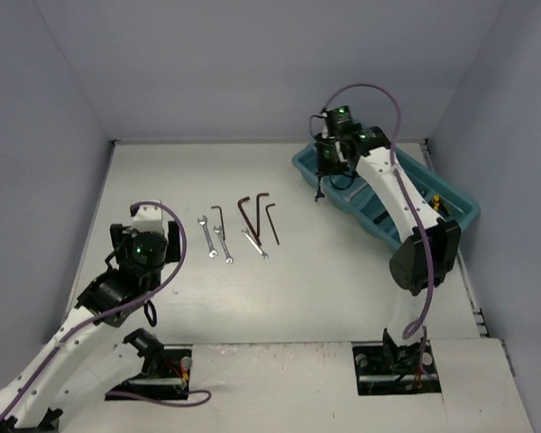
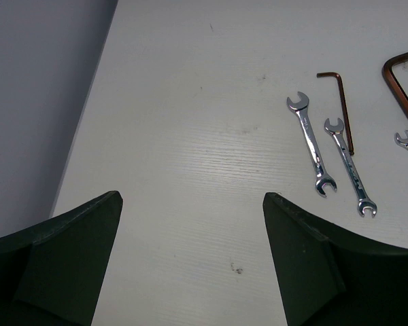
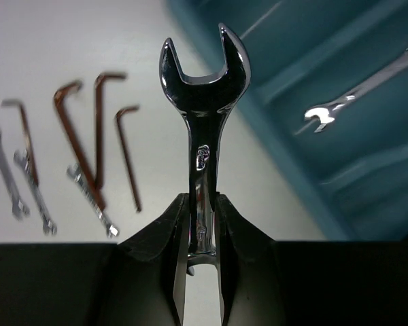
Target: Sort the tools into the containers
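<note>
My right gripper [image 3: 202, 204] is shut on the shank of a silver open-end wrench [image 3: 202, 102], which hangs with its free jaw end down. In the top view that gripper [image 1: 329, 167] hangs at the near left end of the teal tray [image 1: 356, 215], with the wrench [image 1: 319, 188] just outside the rim. One silver wrench [image 3: 353, 95] lies in a tray compartment [image 3: 367, 170]. My left gripper [image 2: 191, 195] is open over bare table, left of two silver wrenches [image 2: 311, 145] and a hex key [image 2: 343, 112].
Three wrenches [image 1: 223, 244] and several L-shaped hex keys [image 1: 263, 209] lie in a row mid-table. A yellow-and-black tool [image 1: 439, 203] rests in the tray's right end. Walls close off the left, back and right of the table.
</note>
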